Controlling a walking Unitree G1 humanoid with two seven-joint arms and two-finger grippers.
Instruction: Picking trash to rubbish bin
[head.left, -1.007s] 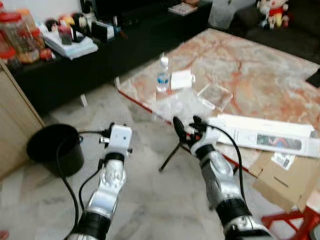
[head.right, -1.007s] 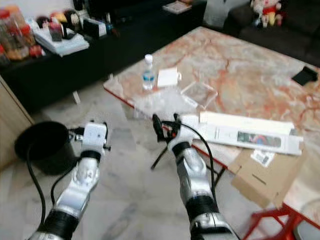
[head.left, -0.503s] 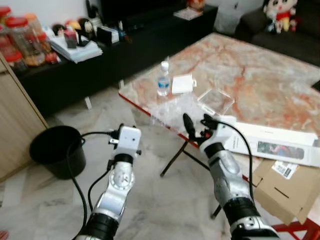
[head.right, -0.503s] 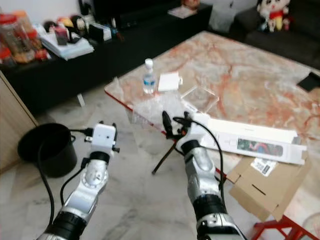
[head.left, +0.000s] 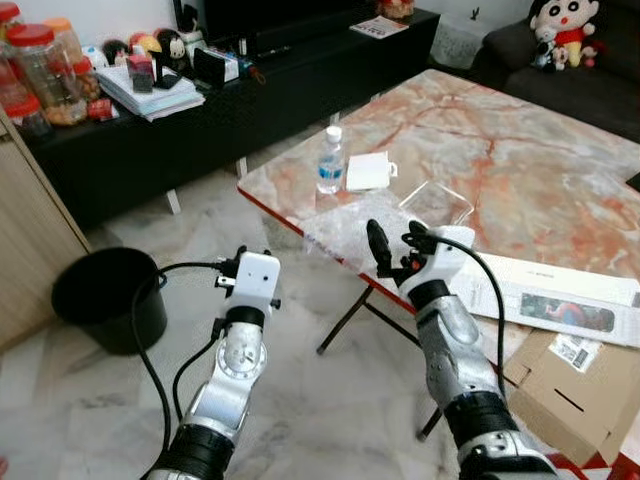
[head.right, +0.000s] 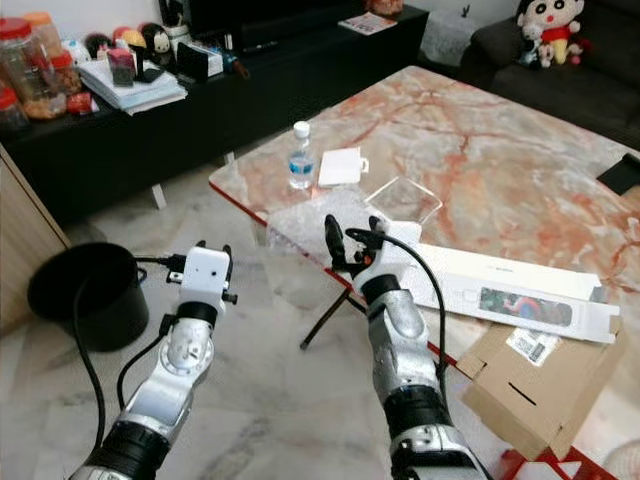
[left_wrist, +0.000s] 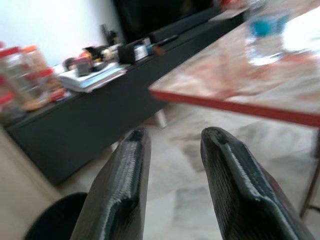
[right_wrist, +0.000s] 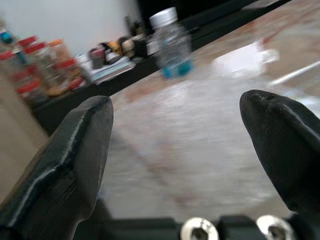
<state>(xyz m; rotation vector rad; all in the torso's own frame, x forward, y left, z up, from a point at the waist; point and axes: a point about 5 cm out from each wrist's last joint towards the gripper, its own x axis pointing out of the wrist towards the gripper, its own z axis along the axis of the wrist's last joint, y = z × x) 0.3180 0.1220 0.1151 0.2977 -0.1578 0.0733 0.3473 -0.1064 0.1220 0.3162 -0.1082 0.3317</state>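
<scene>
Marble table (head.left: 520, 150); flat cardboard (head.left: 570, 395) at its near edge; jars (head.left: 40, 70), possibly snacks, on the dark sideboard (head.left: 180, 130).

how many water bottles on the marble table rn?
1. The water bottle stands upright near the table's front corner, beside a white packet. The right end effector hovers at the near edge, open, short of the bottle. None appear hidden.

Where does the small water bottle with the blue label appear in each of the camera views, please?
Left eye view: water bottle stands upright near the marble table's near-left corner.
Right eye view: same corner, beside the white packet.
Left wrist view: blurred, on the table top, past the left gripper.
Right wrist view: on the table, beyond the open right gripper.
Shared landmark: the table's red edge.
</scene>
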